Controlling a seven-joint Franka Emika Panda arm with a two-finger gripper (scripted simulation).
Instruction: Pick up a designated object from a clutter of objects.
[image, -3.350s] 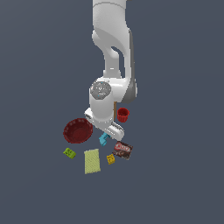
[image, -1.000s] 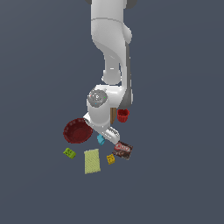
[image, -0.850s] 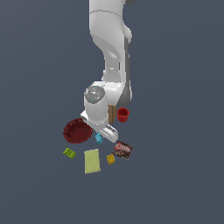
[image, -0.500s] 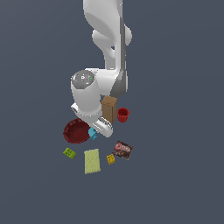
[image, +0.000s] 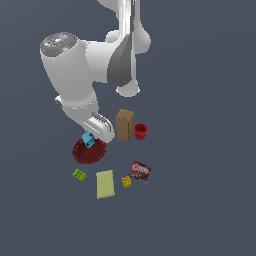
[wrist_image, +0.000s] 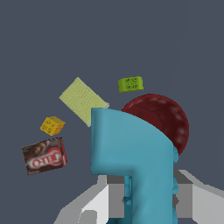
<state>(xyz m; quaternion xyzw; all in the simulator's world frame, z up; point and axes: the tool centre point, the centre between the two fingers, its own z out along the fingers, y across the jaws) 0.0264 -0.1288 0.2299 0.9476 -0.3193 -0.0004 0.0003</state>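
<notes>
Gripper (image: 90, 141) clamping cyan piece (wrist_image: 131, 153), hanging above red bowl (image: 89, 152). Risking slip: narrow hold, piece dropping into bowl.

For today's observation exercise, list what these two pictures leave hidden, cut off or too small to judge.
- Hand: in the exterior view the arm's body hides the fingers; the grip on the cyan piece can't be seen.
- Cyan piece: the wrist view's edge cuts off its lower end.
- Dark red bowl: partly hidden behind the cyan piece in the wrist view.
- Snack packet: label too small to read in the exterior view.
- Brown box and red cup: outside the wrist view.
</notes>
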